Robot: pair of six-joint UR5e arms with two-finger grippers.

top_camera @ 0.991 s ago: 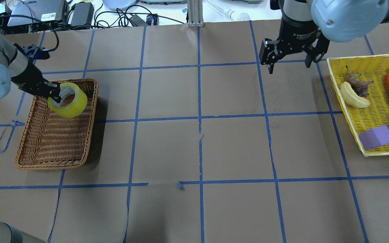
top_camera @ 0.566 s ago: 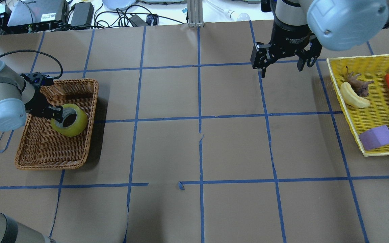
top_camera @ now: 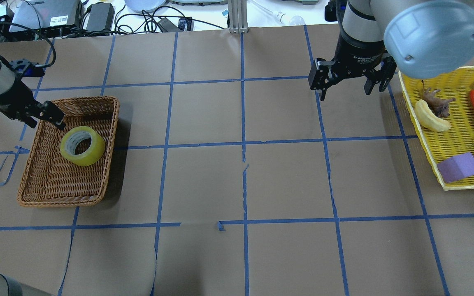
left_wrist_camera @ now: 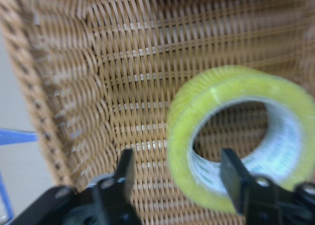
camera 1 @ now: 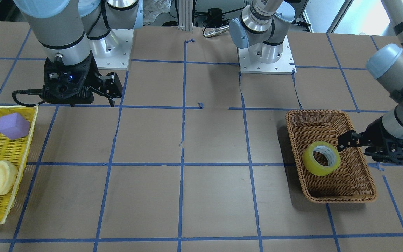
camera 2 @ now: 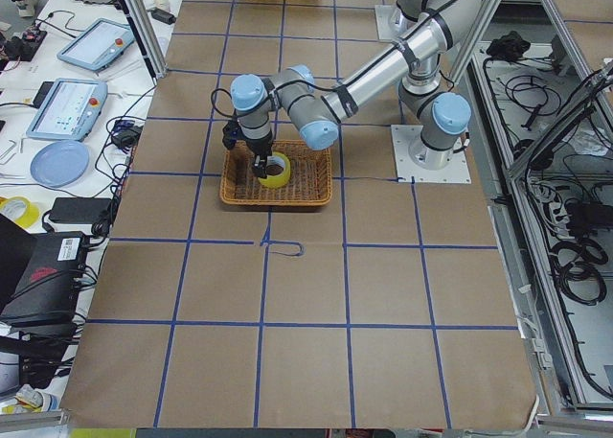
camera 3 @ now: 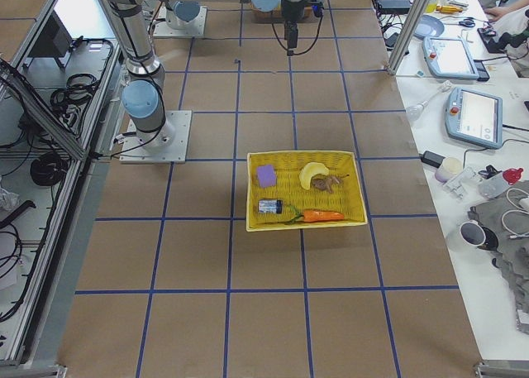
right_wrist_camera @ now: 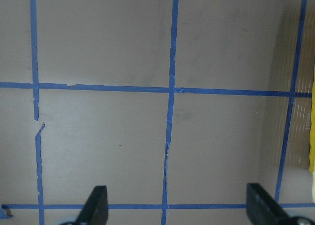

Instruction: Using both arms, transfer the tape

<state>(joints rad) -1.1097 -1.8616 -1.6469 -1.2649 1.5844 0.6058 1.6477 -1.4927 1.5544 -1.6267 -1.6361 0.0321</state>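
See the tape (top_camera: 82, 146) in the wicker basket (top_camera: 56, 201), tipped up a bit with its hole showing. Looks light and hard, with a smooth, slippy outside. Will not squash or break easily. Best to pinch the ring's wall, one finger in the hole and one outside.

Find the left end effector (top_camera: 47, 120) by the basket's far corner, spread wide and holding nothing. Seems apart from the roll, though hard to be sure in the blurry wrist view.

Find the right end effector (top_camera: 344, 84) far away, near the yellow basket (top_camera: 467, 184), spread wide and empty too.

Mind the basket walls when lifting. Plenty of bare counter (top_camera: 237, 181) between the two baskets for a hand-over.
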